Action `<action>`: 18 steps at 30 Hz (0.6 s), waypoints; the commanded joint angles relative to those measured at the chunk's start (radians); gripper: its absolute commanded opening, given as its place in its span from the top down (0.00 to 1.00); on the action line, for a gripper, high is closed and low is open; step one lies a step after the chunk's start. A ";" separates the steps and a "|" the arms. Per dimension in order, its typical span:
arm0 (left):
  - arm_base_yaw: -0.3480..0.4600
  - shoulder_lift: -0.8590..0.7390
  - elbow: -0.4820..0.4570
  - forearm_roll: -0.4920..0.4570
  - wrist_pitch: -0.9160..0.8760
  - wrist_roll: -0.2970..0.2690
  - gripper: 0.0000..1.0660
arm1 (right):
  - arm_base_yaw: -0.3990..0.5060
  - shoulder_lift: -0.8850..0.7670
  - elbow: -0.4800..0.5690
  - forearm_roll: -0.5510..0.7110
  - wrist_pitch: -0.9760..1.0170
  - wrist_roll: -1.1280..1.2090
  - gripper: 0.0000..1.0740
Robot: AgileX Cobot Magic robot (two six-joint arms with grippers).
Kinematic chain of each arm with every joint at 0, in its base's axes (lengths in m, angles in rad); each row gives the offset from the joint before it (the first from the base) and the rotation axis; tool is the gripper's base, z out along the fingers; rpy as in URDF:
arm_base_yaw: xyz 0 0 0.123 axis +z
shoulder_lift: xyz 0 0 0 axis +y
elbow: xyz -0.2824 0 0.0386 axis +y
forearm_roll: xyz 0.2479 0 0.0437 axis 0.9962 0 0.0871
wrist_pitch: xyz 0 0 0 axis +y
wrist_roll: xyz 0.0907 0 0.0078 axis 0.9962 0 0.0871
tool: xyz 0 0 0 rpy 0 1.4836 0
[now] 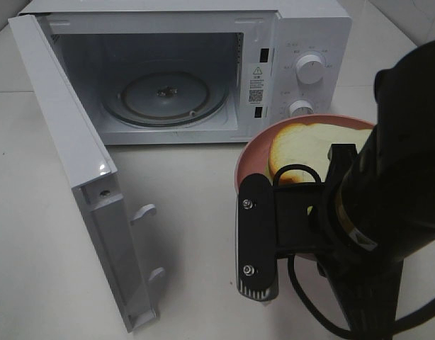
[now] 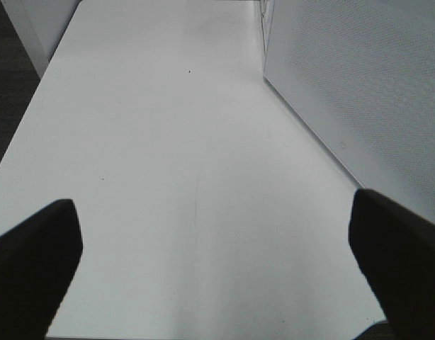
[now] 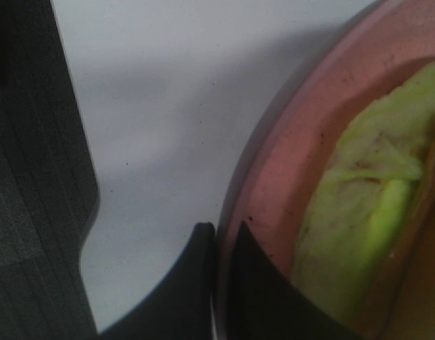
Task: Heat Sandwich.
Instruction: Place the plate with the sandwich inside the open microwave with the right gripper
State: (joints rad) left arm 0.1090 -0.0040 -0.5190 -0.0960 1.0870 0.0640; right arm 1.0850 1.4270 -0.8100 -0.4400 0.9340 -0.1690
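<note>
The sandwich, pale bread with a brown crust, lies on a round pink plate in front of the microwave's control panel. In the right wrist view its yellow-green filling shows, and my right gripper is shut on the plate's rim. The right arm covers the near half of the plate. My left gripper is open over bare white table, nothing between its fingers, beside the microwave door's outer face.
The white microwave stands at the back with its door swung wide open toward the front left. Its glass turntable is bare. Two knobs sit on the right panel. The table edge and dark floor lie close to the right gripper.
</note>
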 commanded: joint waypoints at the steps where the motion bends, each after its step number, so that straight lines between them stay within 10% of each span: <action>1: 0.002 -0.017 0.001 0.001 -0.015 -0.001 0.08 | 0.003 -0.008 0.000 -0.039 -0.007 -0.038 1.00; 18: 0.002 -0.017 0.001 0.001 -0.015 -0.001 0.08 | -0.084 -0.008 0.000 -0.012 -0.109 -0.301 1.00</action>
State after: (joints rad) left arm 0.1090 -0.0040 -0.5190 -0.0960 1.0870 0.0640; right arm 1.0340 1.4270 -0.8100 -0.4450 0.8330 -0.3790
